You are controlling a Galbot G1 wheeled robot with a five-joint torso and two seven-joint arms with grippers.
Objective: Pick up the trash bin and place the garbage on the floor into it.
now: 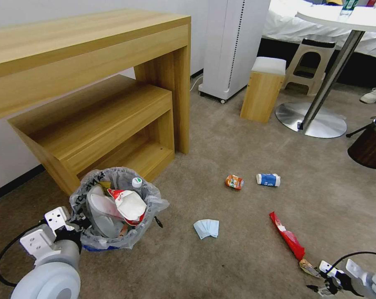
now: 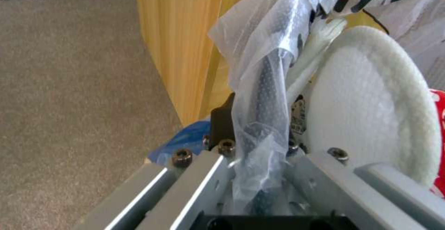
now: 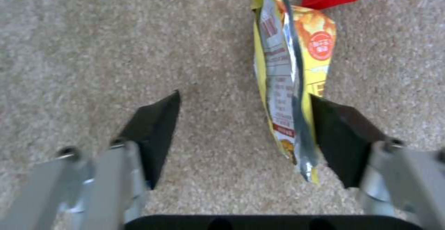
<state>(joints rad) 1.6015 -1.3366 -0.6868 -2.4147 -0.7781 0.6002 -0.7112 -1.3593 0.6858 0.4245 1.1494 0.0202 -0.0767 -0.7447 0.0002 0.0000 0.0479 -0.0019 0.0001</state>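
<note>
Left gripper clamped the trash bin rim; right gripper gaped wide around yellow wrapper, its print unreadable.

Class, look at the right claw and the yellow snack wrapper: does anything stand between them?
Nothing visible does. The right claw is open low over the carpet, with the yellow snack wrapper between its fingers, close beside one of them.
</note>
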